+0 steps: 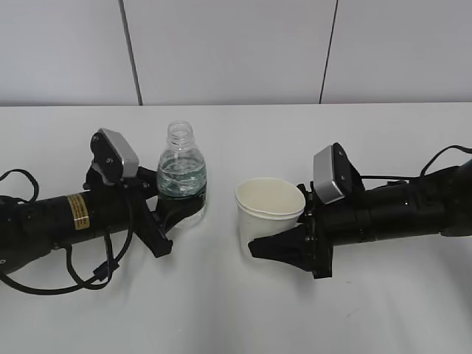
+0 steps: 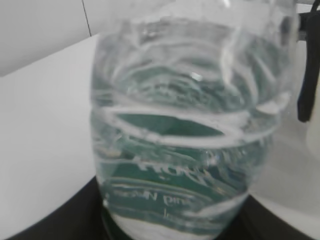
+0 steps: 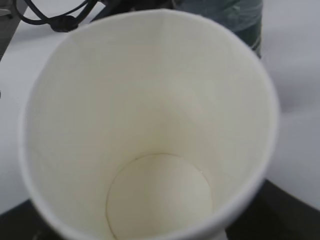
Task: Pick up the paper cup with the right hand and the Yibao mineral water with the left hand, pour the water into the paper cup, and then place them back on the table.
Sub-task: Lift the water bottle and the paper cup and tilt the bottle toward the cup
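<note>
Across the white table (image 1: 236, 310), which fills the scene up to a pale panelled wall (image 1: 228, 51) with dark seams, my two arms lie low and nearly level, reaching toward each other from either side. My left hand (image 1: 177, 214), on the arm with the yellow label and looping cables, has its fingers set around the lower body of the Yibao mineral water (image 1: 181, 173), which stands upright and capless on the table left of centre. My right hand (image 1: 276, 240), on the smooth black arm, has its fingers against the sides of the paper cup (image 1: 269, 214), which stands just right of the bottle, apart from it. Whether either claw is squeezing tight or only resting against its object, I cannot tell. My left wrist view fills with the bottle's (image 2: 190, 120) ribbed clear wall, green label and water inside. My right wrist view looks down into the cup (image 3: 150, 125), showing its dry cream floor, with the bottle's label band (image 3: 240, 20) just behind its rim.
</note>
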